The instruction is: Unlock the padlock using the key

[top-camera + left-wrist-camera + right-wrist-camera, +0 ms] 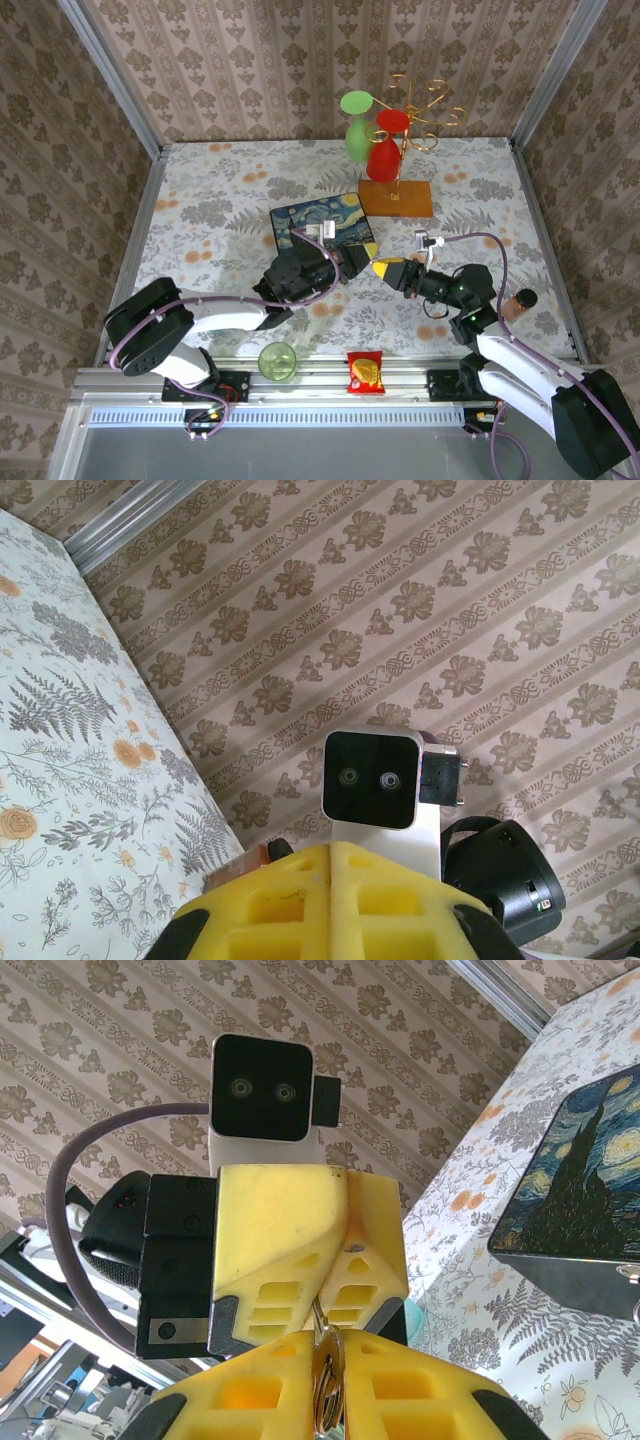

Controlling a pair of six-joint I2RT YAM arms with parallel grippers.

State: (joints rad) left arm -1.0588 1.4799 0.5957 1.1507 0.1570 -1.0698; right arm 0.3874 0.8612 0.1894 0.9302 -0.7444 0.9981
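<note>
My two grippers meet tip to tip over the table, in front of the painted box point(325, 225). The right gripper point(330, 1335) is shut on the silver key point(328, 1380), pinching its head and ring. The blade runs up into the seam between the yellow fingers of the left gripper point(325, 1295). Those fingers are pressed together, and the blade is between them. From above, the left gripper point(358, 264) and right gripper point(383, 269) touch noses. In the left wrist view its own gripper point(333, 845) looks shut, facing the right wrist camera point(370, 778).
The starry-painted box point(580, 1190) lies just behind the grippers. A wooden-based wire stand point(397, 197) with red and green cups is further back. A green cup point(277, 360) and a red snack packet point(365, 372) sit at the near edge, and a brown cylinder point(520, 301) at right.
</note>
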